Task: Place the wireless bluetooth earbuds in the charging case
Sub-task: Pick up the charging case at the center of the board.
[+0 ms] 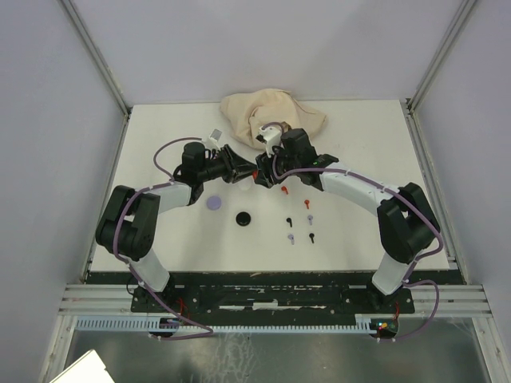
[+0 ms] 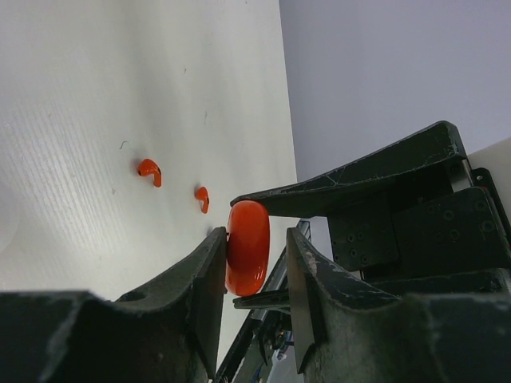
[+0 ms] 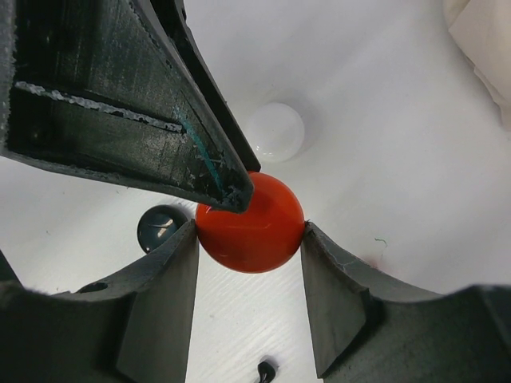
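Red case (image 3: 250, 215) — between right fingers (image 3: 160, 295)

Centre of the desk (image 1: 367, 239), and the two arms meet: left gripper (image 2: 257, 239) on the left, right gripper (image 3: 249, 231) on the right, the charging case (image 3: 254, 222) between them. The case sits between the right gripper's fingers, touching both. The left gripper straddles its edge, one finger against it, a gap on the other side. Behind them, at the back of the desk, there's a cloth bag (image 1: 271, 116). Left of centre and nearer the bases lies the leftmost disc (image 1: 213, 203), with the nearer disc (image 1: 243, 218) just right of it. Further right, six earbuds (image 1: 289, 221) are scattered, well apart, the back two closest to the right gripper.
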You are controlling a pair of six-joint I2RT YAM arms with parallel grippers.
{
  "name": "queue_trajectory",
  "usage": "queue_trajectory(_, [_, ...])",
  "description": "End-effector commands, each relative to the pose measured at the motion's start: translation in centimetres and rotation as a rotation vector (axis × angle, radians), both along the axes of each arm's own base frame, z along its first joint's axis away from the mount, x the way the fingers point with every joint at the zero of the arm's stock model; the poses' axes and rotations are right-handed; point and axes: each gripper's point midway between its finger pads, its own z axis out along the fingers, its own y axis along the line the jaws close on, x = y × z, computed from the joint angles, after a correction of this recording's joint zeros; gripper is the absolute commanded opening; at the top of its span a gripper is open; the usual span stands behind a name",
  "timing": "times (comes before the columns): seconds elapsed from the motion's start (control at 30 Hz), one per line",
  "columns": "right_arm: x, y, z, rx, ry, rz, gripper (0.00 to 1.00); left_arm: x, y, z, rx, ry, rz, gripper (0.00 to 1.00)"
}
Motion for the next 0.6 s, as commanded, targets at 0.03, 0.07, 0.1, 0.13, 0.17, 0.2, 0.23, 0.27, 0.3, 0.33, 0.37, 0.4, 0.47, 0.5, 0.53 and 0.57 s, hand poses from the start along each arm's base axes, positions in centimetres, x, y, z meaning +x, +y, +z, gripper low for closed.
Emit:
queue_trajectory(0.03, [0.64,0.38,3.84,0.076,-0.087,0.000,0.34,-0.96,-1.60,1.92,-0.029,-0.071,-0.089,0.42])
queue_trajectory(0.07, [0.69,0.35,3.94,0.077,-0.089,-0.002,0.34,-1.04,-1.64,1.75,-0.025,-0.069,-0.093,0.43])
queue_trajectory(0.1, [0.65,0.33,3.93,0.078,-0.088,-0.001,0.35,-1.08,-1.64,1.76,-0.023,-0.070,-0.094,0.43])
queue_trajectory(0.13, [0.67,0.34,3.97,0.080,-0.089,-0.001,0.34,-1.12,-1.62,1.62,-0.020,-0.067,-0.095,0.43])
queue_trajectory(0.17, [0.65,0.36,4.00,0.081,-0.090,0.001,0.34,-1.17,-1.64,1.55,-0.018,-0.066,-0.096,0.43])
queue_trajectory(0.2, [0.67,0.35,3.96,0.081,-0.088,0.001,0.34,-1.17,-1.62,1.51,-0.017,-0.067,-0.095,0.43])
queue_trajectory(0.23, [0.67,0.37,3.97,0.082,-0.087,0.000,0.34,-1.18,-1.63,1.44,-0.016,-0.063,-0.096,0.43])
queue_trajectory(0.27, [0.68,0.33,3.92,0.081,-0.086,0.000,0.34,-1.20,-1.67,1.36,-0.015,-0.062,-0.097,0.42])
queue_trajectory(0.3, [0.67,0.34,3.88,0.081,-0.085,0.000,0.34,-1.18,-1.66,1.39,-0.015,-0.063,-0.096,0.41])
queue_trajectory(0.33, [0.65,0.33,3.90,0.080,-0.085,0.000,0.34,-1.19,-1.69,1.41,-0.015,-0.064,-0.096,0.40])
queue_trajectory(0.37, [0.65,0.33,3.91,0.081,-0.085,0.000,0.34,-1.15,-1.67,1.44,-0.014,-0.065,-0.093,0.38])
queue_trajectory(0.4, [0.70,0.26,3.91,0.081,-0.086,-0.001,0.34,-1.07,-1.64,1.45,-0.013,-0.065,-0.089,0.34])
queue_trajectory(0.47, [0.68,0.26,3.92,0.081,-0.087,-0.001,0.34,-1.01,-1.67,1.49,-0.012,-0.065,-0.089,0.31])
queue_trajectory(0.5, [0.69,0.24,3.99,0.081,-0.089,-0.001,0.34,-0.97,-1.66,1.48,-0.012,-0.064,-0.087,0.31])
queue_trajectory(0.53, [0.68,0.19,3.94,0.080,-0.088,-0.002,0.34,-0.89,-1.62,1.45,-0.011,-0.061,-0.083,0.31])
queue_trajectory(0.57, [0.69,0.10,3.94,0.080,-0.089,-0.002,0.34,-0.84,-1.58,1.46,-0.010,-0.062,-0.079,0.31])
